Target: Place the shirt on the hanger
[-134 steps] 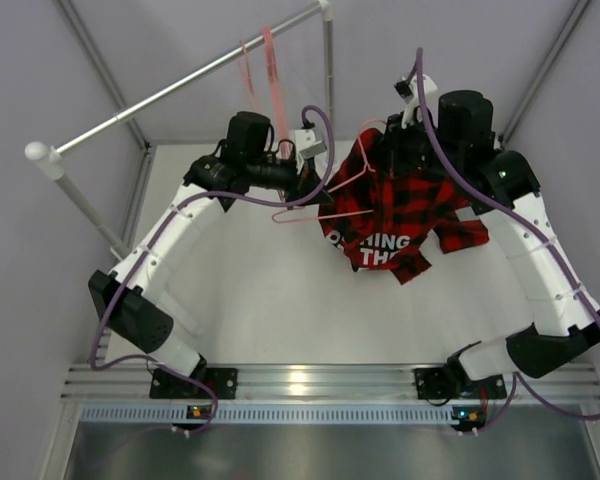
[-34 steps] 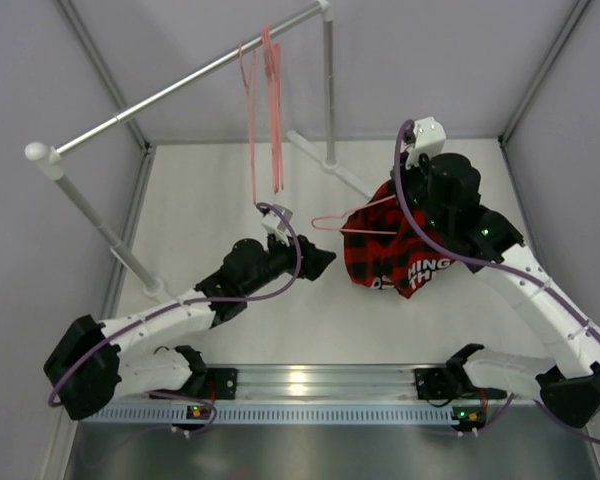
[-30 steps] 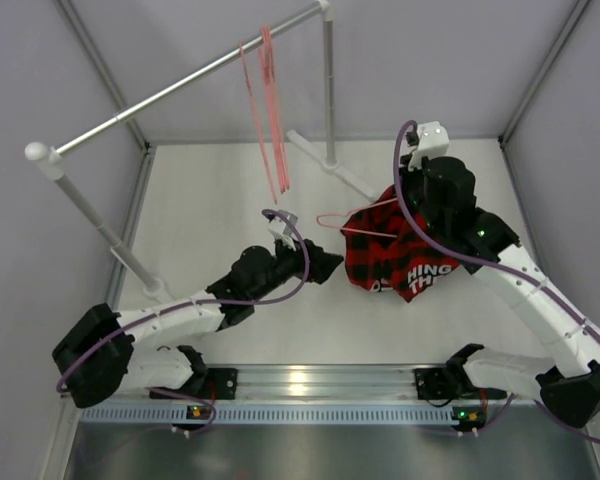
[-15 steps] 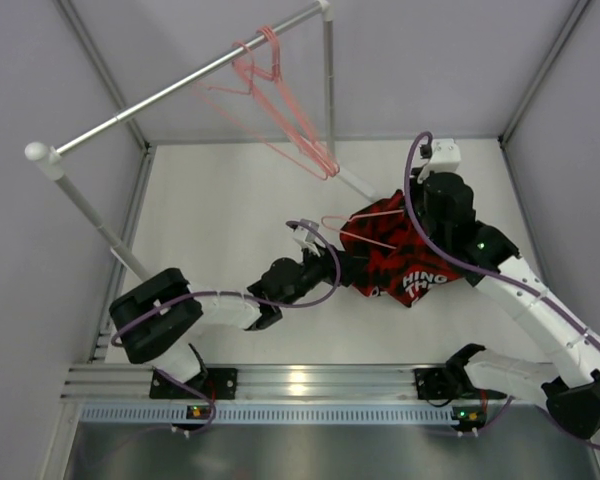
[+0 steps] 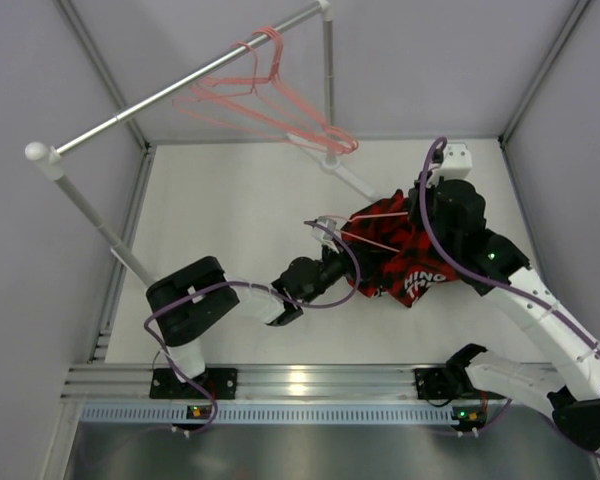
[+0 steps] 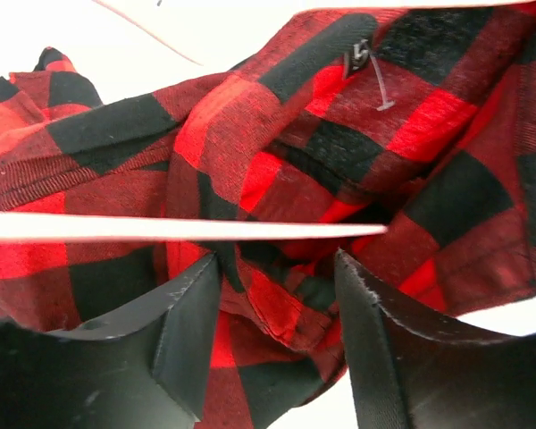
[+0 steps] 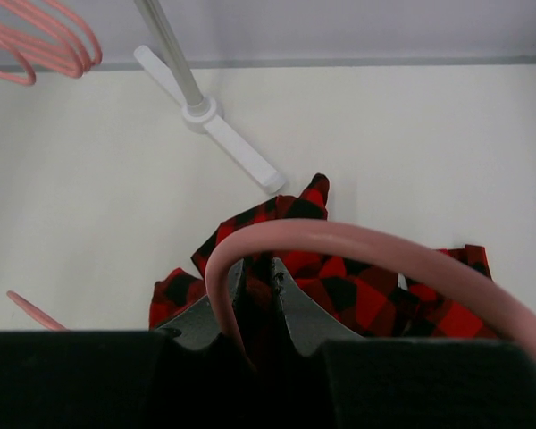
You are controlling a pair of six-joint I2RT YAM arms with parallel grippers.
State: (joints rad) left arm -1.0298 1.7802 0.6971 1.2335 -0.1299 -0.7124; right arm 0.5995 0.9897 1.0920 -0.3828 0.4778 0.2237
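Metal clothes rail, spare pink hangers, white table

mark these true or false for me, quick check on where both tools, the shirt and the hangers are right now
1. The right tool grips the hanger by its hook. True.
2. The shirt lies spread flat on the table. False: it is bunched up around the hanger, below the right tool.
3. The left tool has its fingers apart with plaid fabric between them. True.
4. The rail carries no hangers. False: spare hangers, also pink, hang from it.
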